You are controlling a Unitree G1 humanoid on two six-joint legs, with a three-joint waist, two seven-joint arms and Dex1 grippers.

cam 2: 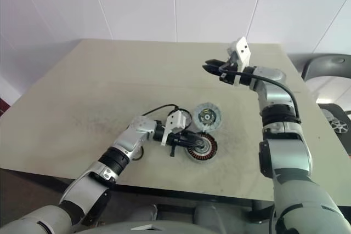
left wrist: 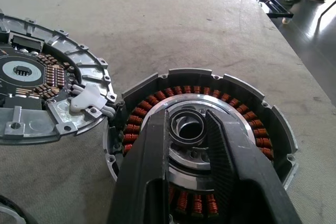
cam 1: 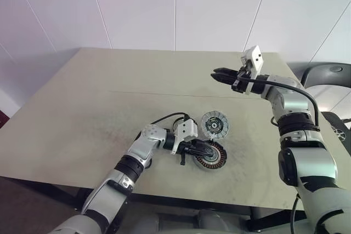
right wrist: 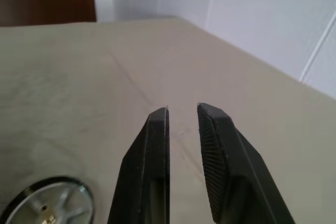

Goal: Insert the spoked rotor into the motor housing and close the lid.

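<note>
Close to the desk's [cam 1: 66, 135] near edge, the motor housing [cam 1: 213, 160] lies flat with the left tool [left wrist: 188, 129] over it, fingers slightly spread astride the silver centre hub. The lid [cam 1: 214, 125] lies touching it just beyond. Farther back, over bare desk, the right tool [cam 1: 218, 75] hangs narrowly parted, empty; the spoked rotor [right wrist: 50, 203] lies by the left tool.
</note>
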